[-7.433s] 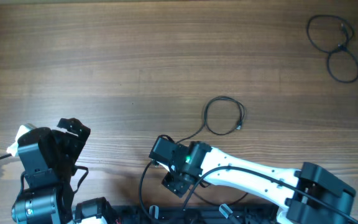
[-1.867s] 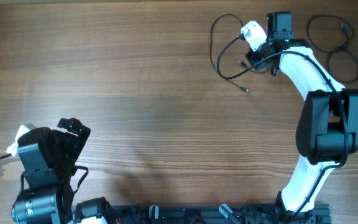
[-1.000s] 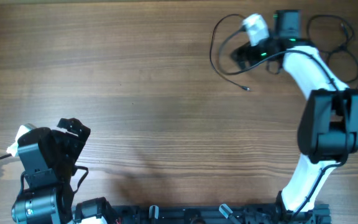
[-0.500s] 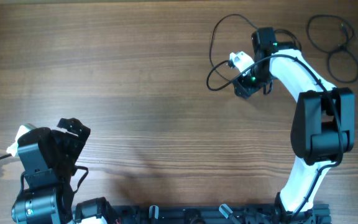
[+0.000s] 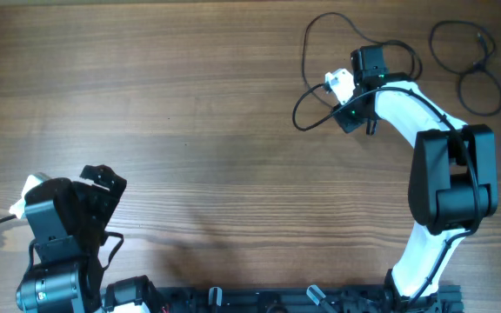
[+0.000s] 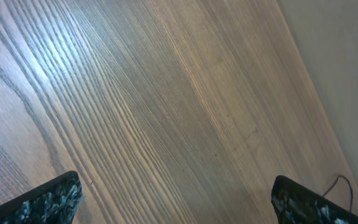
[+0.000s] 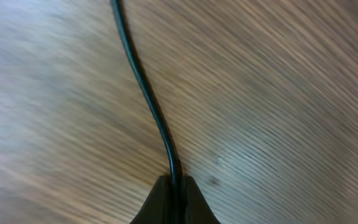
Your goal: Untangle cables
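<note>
Looking through the right wrist view, you see the right arm's jaws pinched fully shut on one thin black cable (image 7: 143,93), its length curving away from the tips across the tabletop (image 7: 278,93). Only the overhead view shows that its slack curls left and farther out from those jaws, with the other cables (image 5: 468,78) lying to the far right. That probably favours a pull toward the right. The left arm's jaws, wide open and empty, sit near left, well apart.

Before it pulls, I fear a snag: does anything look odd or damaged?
Nothing stands out. The right gripper is shut on one thin cable, which shows no kink or fraying there; the other cables lie in loose loops farther right.
</note>
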